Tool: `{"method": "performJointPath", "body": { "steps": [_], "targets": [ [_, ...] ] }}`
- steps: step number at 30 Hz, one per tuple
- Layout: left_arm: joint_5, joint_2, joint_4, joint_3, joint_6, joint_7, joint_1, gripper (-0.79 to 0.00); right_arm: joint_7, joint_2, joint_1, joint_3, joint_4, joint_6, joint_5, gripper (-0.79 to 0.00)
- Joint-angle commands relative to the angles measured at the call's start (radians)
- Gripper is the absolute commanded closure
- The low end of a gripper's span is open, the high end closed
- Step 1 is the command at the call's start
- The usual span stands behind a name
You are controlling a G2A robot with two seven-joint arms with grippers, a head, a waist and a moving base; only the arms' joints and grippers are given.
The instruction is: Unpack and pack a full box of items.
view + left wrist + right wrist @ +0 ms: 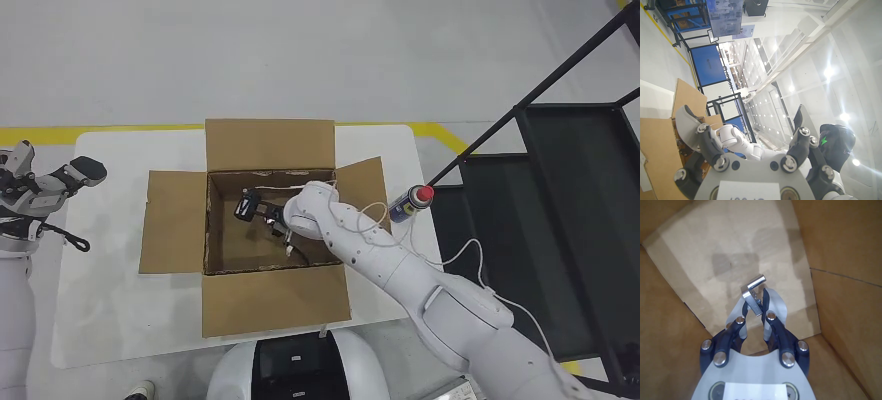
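Observation:
An open cardboard box (175, 222) stands mid-table with its four flaps spread. My right gripper (250, 208) is down inside it, shut on a small metal part (751, 295), a silver block with a short cylinder, held above the bare box floor (721, 262). My left gripper (90, 170) is off the table's left edge, tilted upward, open with nothing between its fingers (689, 123). From the left wrist view the box (660, 136) and the right arm (730, 136) show beyond it.
A blue spray can with a red cap (412, 202) stands on the white table (110, 300) just right of the box's right flap. Black metal stairs (560, 220) rise to the right of the table.

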Motion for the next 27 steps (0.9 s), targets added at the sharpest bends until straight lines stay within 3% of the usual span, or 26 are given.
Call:
{"method": "performJointPath", "body": {
  "steps": [1, 10, 27],
  "targets": [
    [0.0, 0.0, 0.0, 0.0, 0.0, 0.0, 0.0, -0.785, 0.017, 0.014, -0.029, 0.022, -0.061, 0.016, -0.014, 0.0],
    [0.0, 0.0, 0.0, 0.0, 0.0, 0.0, 0.0, -0.785, 0.024, 0.084, -0.191, 0.155, -0.323, 0.041, -0.088, 0.0],
    [0.0, 0.0, 0.0, 0.0, 0.0, 0.0, 0.0, -0.785, 0.024, 0.084, -0.191, 0.155, -0.323, 0.041, -0.088, 0.0]
  ]
}}
